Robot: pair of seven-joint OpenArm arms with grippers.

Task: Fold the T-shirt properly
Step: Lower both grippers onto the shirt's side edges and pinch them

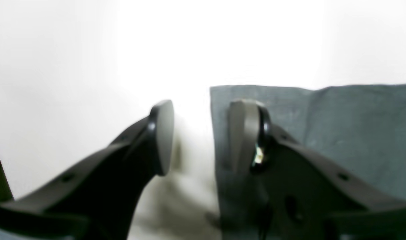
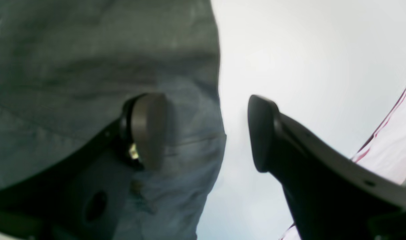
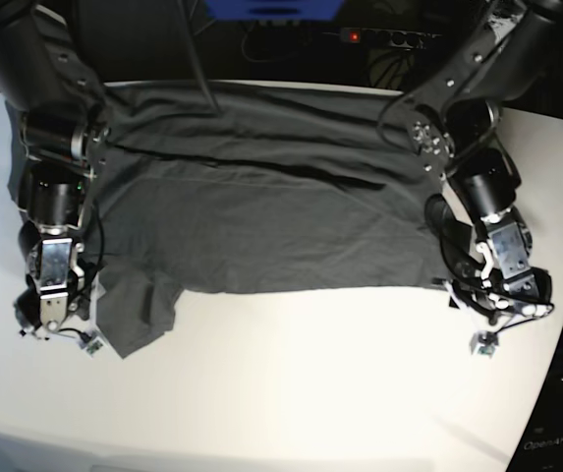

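The dark charcoal T-shirt (image 3: 261,216) lies spread wide across the white table (image 3: 310,393), lightly wrinkled, with a sleeve hanging toward the front left. My left gripper (image 1: 203,133) is open at the shirt's right edge: one finger (image 1: 244,133) is over the T-shirt (image 1: 356,133), the other over bare table. In the base view the left gripper (image 3: 487,305) sits low at the shirt's front right corner. My right gripper (image 2: 206,133) is also open, straddling the edge of the T-shirt (image 2: 73,50). The right gripper (image 3: 60,329) is beside the left sleeve.
A power strip (image 3: 379,36) with a red light and a blue object (image 3: 273,8) lie behind the table. The table's right edge runs close to the left arm. White cloth with red stripes (image 2: 396,133) shows at the right of the right wrist view.
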